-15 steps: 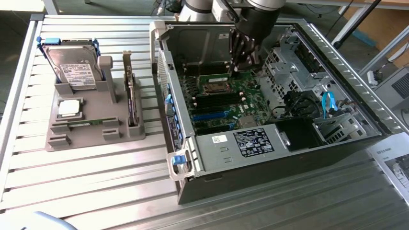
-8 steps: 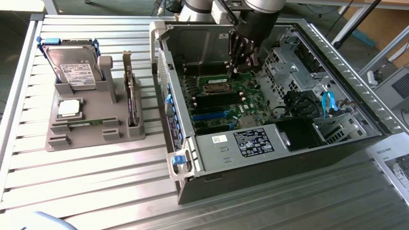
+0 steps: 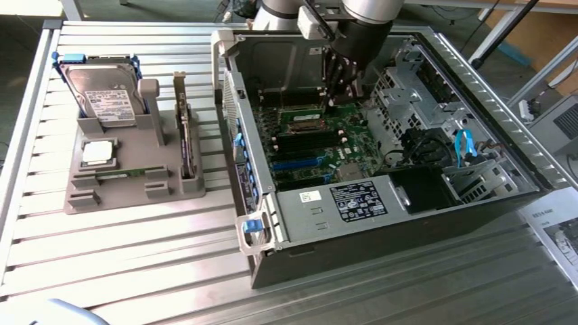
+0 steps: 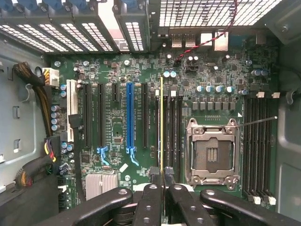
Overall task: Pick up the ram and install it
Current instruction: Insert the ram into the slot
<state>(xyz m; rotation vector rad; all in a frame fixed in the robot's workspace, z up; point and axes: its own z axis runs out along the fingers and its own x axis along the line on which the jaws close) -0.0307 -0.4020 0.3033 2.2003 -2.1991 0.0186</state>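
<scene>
In the wrist view the ram (image 4: 162,122) appears edge-on as a thin yellow-green strip, held between my two black fingers. My gripper (image 4: 162,184) is shut on it. The stick hangs upright over the motherboard (image 4: 113,136), in line with the dark memory slots (image 4: 173,132) beside the open CPU socket (image 4: 211,153). Whether its lower edge touches a slot I cannot tell. In the exterior view my gripper (image 3: 342,98) reaches down into the open computer case (image 3: 488,101), above the far part of the green board (image 3: 316,145).
A grey holder (image 3: 118,183) on the slatted table at the exterior view's left carries a hard drive (image 3: 104,91), an upright expansion card (image 3: 183,128) and a small chip (image 3: 97,152). Case walls, a drive cage (image 3: 407,88), cable bundles (image 4: 33,89) and a blue cable (image 3: 465,145) surround the board.
</scene>
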